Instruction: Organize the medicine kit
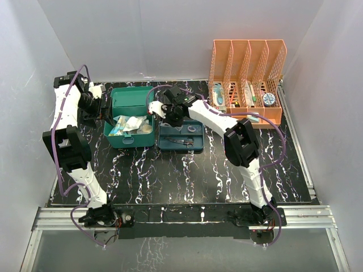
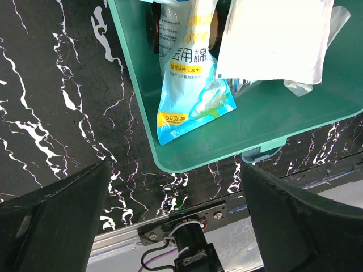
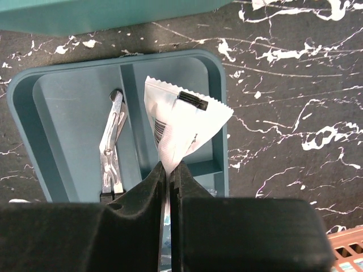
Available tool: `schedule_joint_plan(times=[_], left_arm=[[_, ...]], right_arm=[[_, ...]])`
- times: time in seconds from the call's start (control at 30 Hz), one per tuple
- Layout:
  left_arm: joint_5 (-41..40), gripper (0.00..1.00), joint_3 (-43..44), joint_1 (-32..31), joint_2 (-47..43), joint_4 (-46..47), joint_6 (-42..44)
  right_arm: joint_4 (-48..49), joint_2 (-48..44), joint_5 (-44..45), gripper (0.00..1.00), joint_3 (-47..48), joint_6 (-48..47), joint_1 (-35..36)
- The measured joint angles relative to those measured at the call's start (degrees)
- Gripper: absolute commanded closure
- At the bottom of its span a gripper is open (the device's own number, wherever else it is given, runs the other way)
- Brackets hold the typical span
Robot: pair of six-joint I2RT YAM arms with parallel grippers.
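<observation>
so the medicine kit [image 1: 132, 101] sits lid-up at the back left of the mat [image 1: 181, 175], with the tray [image 3: 68, 113] just beside its right edge, maybe touching. The right gripper [image 3: 169, 167] pinches a white sachet [image 3: 181, 122] over the tray. The left gripper [image 2: 176, 167] is spread wide, holding nothing, at the kit's left edge.

Seen from above, the left arm [image 1: 85, 181] at lower left and the right arm [image 1: 256, 182] at lower right are built of white shells broken by blocky black joints. Each is mounted on a black base at the bottom of the frame and trailed by a looping purple cable [image 1: 53, 139]. In the wrist views, the left fingers [image 2: 54, 221] fill both lower corners as thick, matte-black, grainy slabs, while the right fingers [image 3: 244, 232] form a matching black block across the bottom edge.
</observation>
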Motion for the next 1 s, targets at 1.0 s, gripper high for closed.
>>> schedule_joint_plan(times=[1.0], left_arm=[[-0.6,0.02,0.8,-0.6,1.2,-0.2,0.2]], right_arm=[[6.4,6.6,-2.7,0.95,-2.1,-2.9,0.0]])
